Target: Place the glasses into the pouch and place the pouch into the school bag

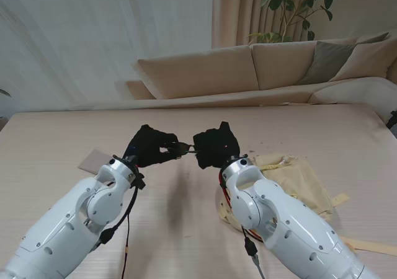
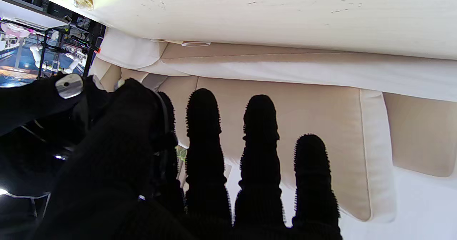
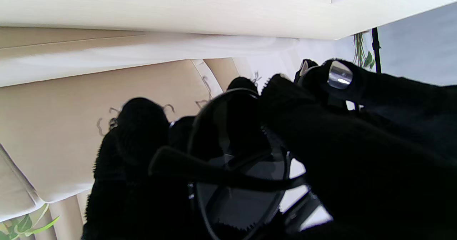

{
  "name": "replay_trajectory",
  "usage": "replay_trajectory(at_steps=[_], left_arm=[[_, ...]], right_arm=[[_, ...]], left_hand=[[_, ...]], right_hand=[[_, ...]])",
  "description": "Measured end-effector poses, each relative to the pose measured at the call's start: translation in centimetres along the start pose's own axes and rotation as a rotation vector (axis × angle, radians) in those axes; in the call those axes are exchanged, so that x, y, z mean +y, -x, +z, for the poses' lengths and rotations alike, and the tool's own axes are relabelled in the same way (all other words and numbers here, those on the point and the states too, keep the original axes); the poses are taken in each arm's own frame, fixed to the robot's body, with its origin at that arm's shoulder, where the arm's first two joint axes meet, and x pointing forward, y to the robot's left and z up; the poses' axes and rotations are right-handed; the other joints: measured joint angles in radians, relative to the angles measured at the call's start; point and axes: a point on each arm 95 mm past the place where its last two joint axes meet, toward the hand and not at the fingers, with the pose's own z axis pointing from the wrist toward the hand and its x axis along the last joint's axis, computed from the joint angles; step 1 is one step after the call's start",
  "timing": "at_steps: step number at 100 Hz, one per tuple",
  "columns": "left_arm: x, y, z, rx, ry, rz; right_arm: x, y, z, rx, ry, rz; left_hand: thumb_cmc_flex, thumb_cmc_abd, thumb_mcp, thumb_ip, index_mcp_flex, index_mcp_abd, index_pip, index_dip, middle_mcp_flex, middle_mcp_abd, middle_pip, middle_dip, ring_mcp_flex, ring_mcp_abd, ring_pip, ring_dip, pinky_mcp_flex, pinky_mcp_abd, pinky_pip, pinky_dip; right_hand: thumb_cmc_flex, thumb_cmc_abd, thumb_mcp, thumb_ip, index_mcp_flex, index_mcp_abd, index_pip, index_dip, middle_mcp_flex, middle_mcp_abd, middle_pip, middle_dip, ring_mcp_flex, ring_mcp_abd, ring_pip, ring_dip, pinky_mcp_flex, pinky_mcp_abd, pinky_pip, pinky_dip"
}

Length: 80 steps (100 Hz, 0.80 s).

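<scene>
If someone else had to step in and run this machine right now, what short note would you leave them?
Right robot hand: shut on the glasses, dark frame and lenses, lifted off the table.
Left robot hand: raised beside it, fingertips meeting the glasses from the other side; whether it truly grips them is unclear.
Pouch: probably the flat grey piece on the table to the left, partly hidden behind the left arm.
School bag: the tan cloth bag lying flat on the right.
Done: glasses picked up.
Left: slip the glasses into the pouch, then put the pouch into the bag.
</scene>
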Motion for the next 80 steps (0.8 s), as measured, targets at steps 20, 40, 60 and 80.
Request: replay_trajectory(at_steps=[20,40,60,80], left_arm=[[0.07,-0.02,0.36,0.014,0.005,-0.01],[0.23,-0.01,0.42,0.013,0.01,-0.018],[0.34,0.16,0.4,0.017,0.015,-0.009],[-0.39,0.03,-0.22,0.013,0.013,0.023]], right_arm=[[-0.1,0.09,0.1,0.008,-0.025,-0.02],[-0.14,0.17,0.19,0.04,-0.003,-0.017],[-0.31,0.3,0.24,0.046,-0.068,-0.044],[-0.12,0.32,0.22,0.046,-0.043,-0.038]], left_hand=[[0.001,-0.008,0.01,0.0,0.019,0.019,0.002,-0.011,0.026,0.0,0.0,0.0,0.01,0.001,0.0,0.0,-0.005,-0.001,0.0,0.0],[0.001,-0.016,0.02,0.0,0.022,0.02,0.002,-0.017,0.037,0.009,0.0,0.0,0.01,0.001,0.0,0.0,-0.006,-0.001,0.0,0.0],[-0.014,-0.017,0.02,0.0,0.02,0.011,0.002,-0.027,0.021,0.009,-0.011,-0.015,0.009,-0.007,0.0,0.0,-0.008,-0.011,0.0,0.0],[-0.134,-0.013,0.053,0.0,-0.154,0.056,-0.089,-0.121,-0.219,0.01,-0.042,-0.252,-0.097,-0.03,-0.066,-0.007,-0.037,-0.016,0.0,0.0]], right_hand=[[-0.067,0.092,-0.073,0.006,0.023,-0.008,-0.046,-0.037,0.0,0.0,-0.034,0.005,0.0,-0.001,-0.048,-0.013,-0.011,0.006,-0.015,0.0],[-0.072,0.086,-0.073,0.006,0.038,-0.013,-0.013,0.027,0.015,-0.001,-0.019,0.015,0.017,-0.003,-0.044,-0.015,-0.009,0.007,-0.015,0.0],[-0.074,0.068,-0.04,0.0,0.037,0.006,0.021,0.092,0.052,-0.021,0.033,0.059,0.081,-0.012,0.022,0.01,0.087,0.016,-0.002,0.012],[-0.074,0.068,-0.04,-0.001,0.037,0.014,0.027,0.115,0.052,-0.029,0.054,0.08,0.081,-0.02,0.027,0.028,0.095,0.017,-0.001,0.016]])
